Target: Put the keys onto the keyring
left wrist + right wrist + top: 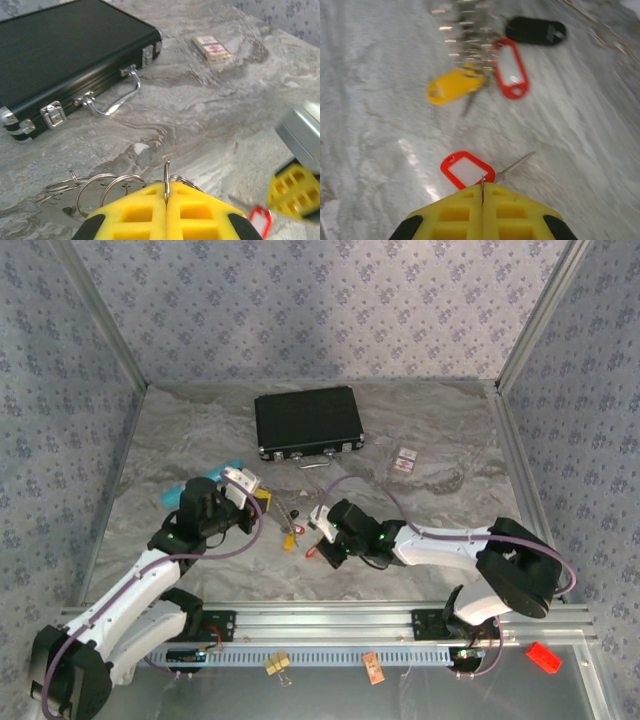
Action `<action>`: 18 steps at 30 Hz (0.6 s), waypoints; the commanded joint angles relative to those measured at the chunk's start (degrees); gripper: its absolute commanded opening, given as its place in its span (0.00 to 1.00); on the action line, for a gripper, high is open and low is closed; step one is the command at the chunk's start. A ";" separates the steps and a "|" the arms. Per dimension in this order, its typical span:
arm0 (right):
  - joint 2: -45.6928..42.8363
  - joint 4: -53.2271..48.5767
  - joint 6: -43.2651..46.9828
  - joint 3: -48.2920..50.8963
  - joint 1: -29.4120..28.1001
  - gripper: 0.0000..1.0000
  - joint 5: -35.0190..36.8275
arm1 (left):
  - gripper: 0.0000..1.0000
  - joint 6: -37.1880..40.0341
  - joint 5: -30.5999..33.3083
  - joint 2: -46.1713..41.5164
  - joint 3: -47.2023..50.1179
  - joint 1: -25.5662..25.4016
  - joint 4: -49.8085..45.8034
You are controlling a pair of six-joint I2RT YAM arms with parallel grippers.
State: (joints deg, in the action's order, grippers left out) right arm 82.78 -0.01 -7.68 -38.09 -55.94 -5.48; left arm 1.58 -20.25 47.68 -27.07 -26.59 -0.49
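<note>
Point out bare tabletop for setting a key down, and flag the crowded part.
Bare marble table lies left of the black case, toward the left wall, and right of the card, beyond the right arm. Crowded: between the left gripper, shut on the keyring, and the right gripper, shut on a red-tagged key, where more keys lie.

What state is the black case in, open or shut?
Shut. The case lies flat, lid down against its base, with both latches fastened.

Soft even light, blurred wrist-view edges
</note>
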 commanded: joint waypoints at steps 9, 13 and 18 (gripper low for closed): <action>-1.27 -11.66 -10.91 -0.74 8.14 0.00 -6.38 | 0.00 11.81 -5.70 1.88 -6.67 -6.42 -4.91; -0.39 -12.26 -12.29 -0.86 9.75 0.00 -7.01 | 0.00 15.90 -9.43 2.54 -7.86 -7.15 -6.13; 0.51 -12.30 -13.91 -1.62 10.50 0.15 -7.78 | 0.00 19.38 -11.96 3.58 -8.72 -7.16 -7.71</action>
State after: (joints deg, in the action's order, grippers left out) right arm 82.81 -10.50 -19.16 -38.11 -45.78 -11.86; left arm 16.86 -28.29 51.05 -33.41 -33.52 -7.77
